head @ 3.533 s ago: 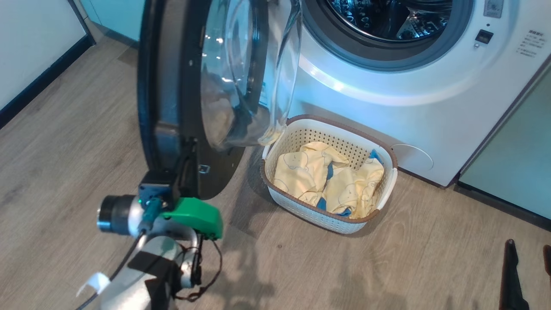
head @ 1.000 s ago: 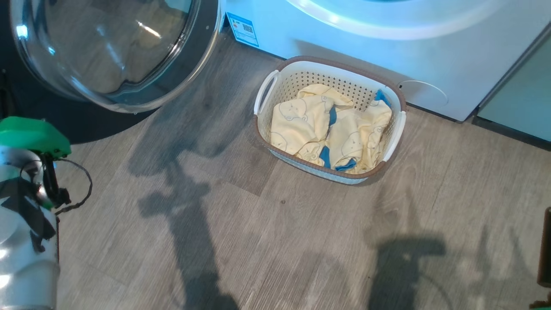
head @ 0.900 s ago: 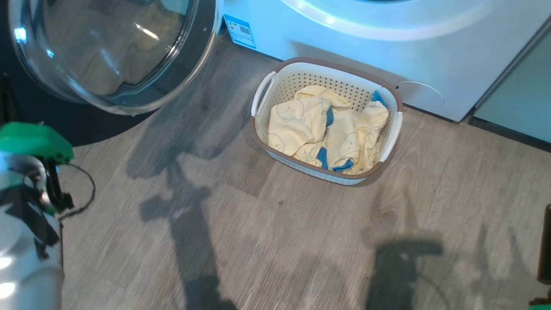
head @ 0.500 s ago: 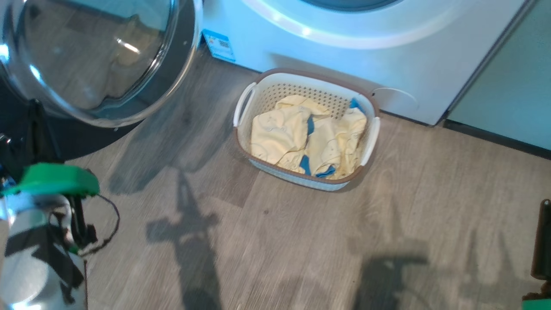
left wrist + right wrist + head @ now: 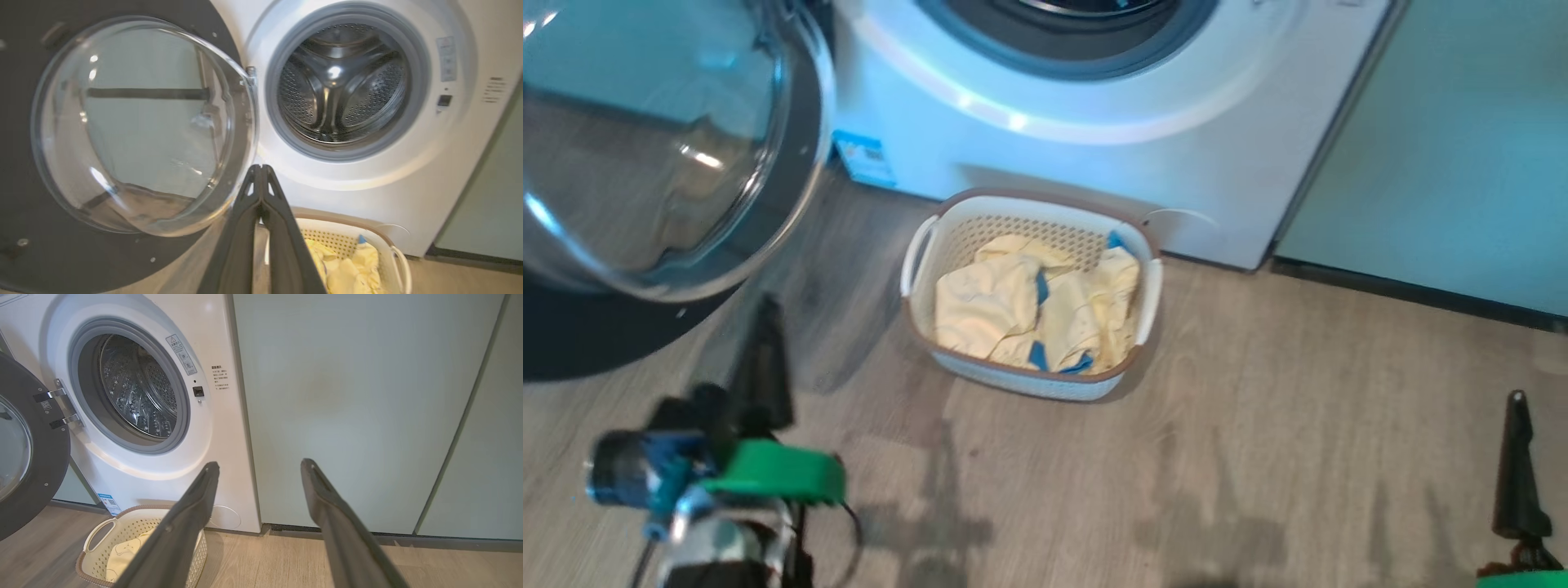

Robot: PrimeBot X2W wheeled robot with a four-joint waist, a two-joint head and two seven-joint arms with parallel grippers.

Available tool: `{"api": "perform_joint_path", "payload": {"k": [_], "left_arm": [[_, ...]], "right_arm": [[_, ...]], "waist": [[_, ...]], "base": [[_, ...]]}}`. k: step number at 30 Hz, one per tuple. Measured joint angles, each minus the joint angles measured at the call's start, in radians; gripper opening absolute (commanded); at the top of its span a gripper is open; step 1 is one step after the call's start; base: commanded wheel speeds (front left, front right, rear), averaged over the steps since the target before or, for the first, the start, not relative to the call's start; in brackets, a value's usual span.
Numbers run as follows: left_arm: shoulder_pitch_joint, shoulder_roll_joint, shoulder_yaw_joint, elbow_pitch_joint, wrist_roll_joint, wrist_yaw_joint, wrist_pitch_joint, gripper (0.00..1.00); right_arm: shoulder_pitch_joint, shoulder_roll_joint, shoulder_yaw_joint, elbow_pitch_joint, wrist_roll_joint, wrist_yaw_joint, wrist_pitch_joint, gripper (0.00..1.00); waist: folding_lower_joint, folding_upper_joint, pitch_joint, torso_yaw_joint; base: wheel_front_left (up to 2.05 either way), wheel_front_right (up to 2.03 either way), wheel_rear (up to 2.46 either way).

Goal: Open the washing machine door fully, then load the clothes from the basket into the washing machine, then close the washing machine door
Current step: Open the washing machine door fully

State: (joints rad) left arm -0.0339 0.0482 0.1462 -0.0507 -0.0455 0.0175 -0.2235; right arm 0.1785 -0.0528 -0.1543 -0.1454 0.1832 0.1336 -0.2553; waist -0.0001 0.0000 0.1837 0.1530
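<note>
The washing machine door [image 5: 805, 175] stands swung wide open at the upper left, its clear glass bowl [image 5: 135, 126] facing me. The washing machine [image 5: 1094, 155] has its steel drum [image 5: 341, 83] exposed and bare. In front of it on the floor sits the basket [image 5: 919, 249], and the pale yellow clothes [image 5: 1021, 310] with blue trim lie inside. My left gripper [image 5: 261, 168] is shut on nothing, low and left of the basket [image 5: 392, 241], apart from the door. My right gripper [image 5: 260, 463] is open and empty, well right of the basket [image 5: 98, 535].
Pale green cabinets [image 5: 359, 396] stand directly right of the machine, with a dark skirting strip [image 5: 1413, 294] along the floor. Wood-look floor [image 5: 1258, 457] stretches between my two arms and in front of the basket.
The head camera has turned, shifting the whole picture. The door has gone from half open to wide open. My left gripper has come off the door and now points up at lower left.
</note>
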Motion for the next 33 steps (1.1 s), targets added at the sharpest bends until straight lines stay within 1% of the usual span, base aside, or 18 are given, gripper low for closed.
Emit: {"api": "perform_joint_path", "payload": {"k": [5, 10, 11, 12, 14, 15, 16, 17, 26, 33], "left_arm": [[0.057, -0.001, -0.088, -0.044, 0.001, 0.003, 0.056, 0.00], [0.096, 0.000, -0.148, -0.041, 0.000, 0.005, 0.075, 0.00], [0.099, -0.001, -0.155, -0.036, 0.000, 0.007, 0.075, 0.08], [0.100, -0.001, -0.161, -0.031, 0.000, 0.013, 0.075, 0.32], [0.100, 0.000, -0.169, -0.021, 0.000, 0.014, 0.079, 0.40], [0.100, 0.000, -0.174, -0.018, 0.002, 0.022, 0.079, 0.47], [0.100, 0.000, -0.177, -0.014, 0.003, 0.024, 0.082, 0.86], [0.100, 0.000, -0.179, -0.010, 0.003, 0.029, 0.083, 1.00], [0.108, 0.000, -0.179, -0.002, 0.006, 0.065, 0.098, 1.00], [0.107, 0.002, -0.181, -0.003, 0.010, 0.065, 0.100, 1.00]], "right_arm": [[0.002, 0.002, 0.032, 0.007, 0.000, 0.000, 0.000, 1.00], [0.003, 0.004, 0.056, 0.007, 0.000, 0.000, 0.000, 1.00], [0.003, 0.004, 0.060, 0.007, 0.000, 0.000, 0.000, 1.00], [0.003, 0.004, 0.063, 0.006, 0.000, 0.000, 0.000, 1.00], [0.004, 0.005, 0.069, 0.007, 0.000, 0.000, 0.000, 1.00], [0.005, 0.005, 0.071, 0.007, 0.000, 0.000, 0.000, 1.00], [0.005, 0.005, 0.073, 0.007, 0.000, 0.000, 0.000, 1.00], [0.006, 0.005, 0.074, 0.007, 0.000, 0.000, 0.000, 1.00], [0.025, 0.008, 0.079, 0.008, 0.000, 0.000, 0.000, 1.00], [0.025, 0.012, 0.078, 0.008, 0.000, 0.000, 0.000, 1.00]], "waist": [[0.0000, 0.0000, -0.030, -0.054], [0.0000, 0.0000, -0.055, -0.106], [0.0000, 0.0000, -0.059, -0.115], [0.0000, 0.0000, -0.064, -0.124], [0.0000, 0.0000, -0.072, -0.139], [0.0000, 0.0000, -0.075, -0.145], [0.0000, 0.0000, -0.078, -0.152], [0.0000, 0.0000, -0.080, -0.157], [0.0001, 0.0000, -0.095, -0.183], [0.0001, 0.0000, -0.100, -0.195]], "base": [[0.00, 0.00, 0.00], [0.00, 0.00, 0.00], [0.00, 0.00, 0.00], [0.00, 0.00, 0.00], [0.00, 0.00, 0.00], [0.00, 0.00, 0.00], [0.00, 0.00, 0.00], [0.00, 0.00, 0.00], [0.00, 0.00, 0.00], [0.00, 0.00, 0.00]]}}
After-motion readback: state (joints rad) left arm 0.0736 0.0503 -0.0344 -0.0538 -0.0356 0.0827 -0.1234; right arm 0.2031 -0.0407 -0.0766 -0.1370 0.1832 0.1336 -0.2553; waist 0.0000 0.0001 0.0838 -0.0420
